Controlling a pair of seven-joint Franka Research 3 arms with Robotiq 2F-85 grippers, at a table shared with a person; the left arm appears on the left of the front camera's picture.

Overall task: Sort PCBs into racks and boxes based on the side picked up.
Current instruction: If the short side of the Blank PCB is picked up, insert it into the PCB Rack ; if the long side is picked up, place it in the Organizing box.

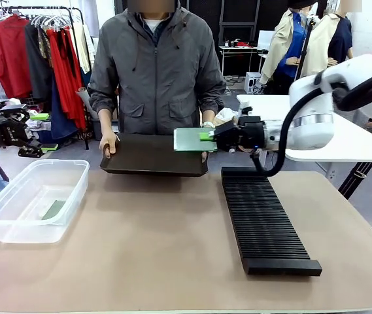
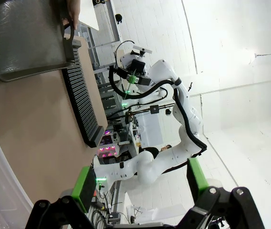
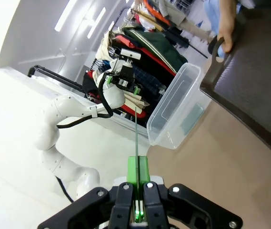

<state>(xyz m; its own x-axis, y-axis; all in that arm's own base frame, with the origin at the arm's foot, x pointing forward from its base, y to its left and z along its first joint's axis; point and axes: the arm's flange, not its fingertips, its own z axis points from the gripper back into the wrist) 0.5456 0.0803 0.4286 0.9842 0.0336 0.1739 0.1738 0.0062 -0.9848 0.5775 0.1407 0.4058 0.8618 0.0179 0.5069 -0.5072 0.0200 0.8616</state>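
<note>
Right arm holds a picked PCB, sorting still to do.
Front: right gripper (image 1: 208,137) clamps the PCB (image 1: 192,139) flat above the black tray (image 1: 153,160), near the rack (image 1: 264,222). Left wrist: left gripper (image 2: 141,183) gapes, empty. Right wrist: the PCB shows edge-on between the pads; I judge the next move is carrying it to the rack or the box (image 1: 16,219).

Bright even indoor light, soft faint shadows, overexposed white walls in wrist views, wide-angle edge distortion

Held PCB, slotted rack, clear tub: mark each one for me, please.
held PCB (image 1: 189,140), front view, middle of its flat face.
slotted rack (image 1: 264,219), front view, middle of its ribbed top.
clear tub (image 1: 29,234), front view, its near wall.
</note>
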